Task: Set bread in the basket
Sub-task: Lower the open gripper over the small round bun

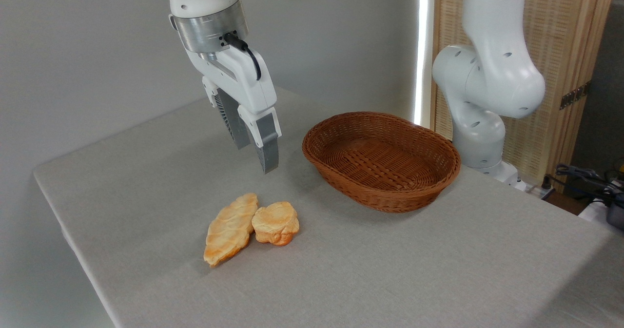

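Note:
The bread [276, 223], a small lumpy golden bun with a pale top, lies on the grey tablecloth, touching a longer flat pastry on its left. The basket [381, 160], an oval reddish-brown wicker one with low sides, stands to the right and farther back, with nothing in it. My gripper [256, 156] hangs in the air above the table, behind and above the bun and left of the basket. Its two grey fingers point down with a gap between them and hold nothing.
A leaf-shaped golden pastry [230, 229] lies against the bun's left side. The arm's white base [480, 118] rises behind the basket at the right. The table's left edge [68, 230] runs diagonally. Cables and gear [597, 186] sit off the table at far right.

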Available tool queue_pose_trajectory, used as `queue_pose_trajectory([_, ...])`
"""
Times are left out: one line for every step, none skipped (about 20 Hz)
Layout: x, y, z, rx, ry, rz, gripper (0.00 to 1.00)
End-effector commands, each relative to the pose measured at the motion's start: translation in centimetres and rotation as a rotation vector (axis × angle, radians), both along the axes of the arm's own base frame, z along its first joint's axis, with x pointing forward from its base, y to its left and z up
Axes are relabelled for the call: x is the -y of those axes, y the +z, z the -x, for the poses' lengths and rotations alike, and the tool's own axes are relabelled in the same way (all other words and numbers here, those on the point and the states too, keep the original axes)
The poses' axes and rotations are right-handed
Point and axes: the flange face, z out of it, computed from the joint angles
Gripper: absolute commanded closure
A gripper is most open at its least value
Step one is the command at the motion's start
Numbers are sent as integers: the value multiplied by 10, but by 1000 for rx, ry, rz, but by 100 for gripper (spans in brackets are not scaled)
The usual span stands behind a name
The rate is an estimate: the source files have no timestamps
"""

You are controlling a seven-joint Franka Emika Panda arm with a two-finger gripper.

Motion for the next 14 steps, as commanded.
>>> queue_pose_trajectory([-1, 2, -6, 37, -3, 18, 0])
queue_pose_trajectory([0, 1, -7, 39, -2, 19, 0])
queue_pose_trajectory([0, 0, -7, 39, -4, 18, 0])
queue_pose_trajectory([0, -1, -8, 36, -3, 15, 0])
queue_pose_trajectory([1, -2, -8, 34, -4, 15, 0])
queue_pose_trajectory([1, -2, -8, 34, -4, 17, 0])
queue_pose_trajectory([1, -3, -8, 33, -4, 16, 0])
queue_pose_trajectory([2, -5, -9, 30, -4, 17, 0])
queue_pose_trajectory([2, -6, -9, 28, -1, 15, 0])
queue_pose_trajectory([3, -6, -9, 25, -1, 16, 0])
queue_pose_trajectory([3, -9, -9, 20, -2, 15, 0])
queue_pose_trajectory([5, -12, -8, 14, -5, 14, 0])
queue_pose_trajectory([6, -14, -8, 11, -7, 14, 0])
queue_pose_trajectory([6, -18, -7, 4, -13, 14, 0])
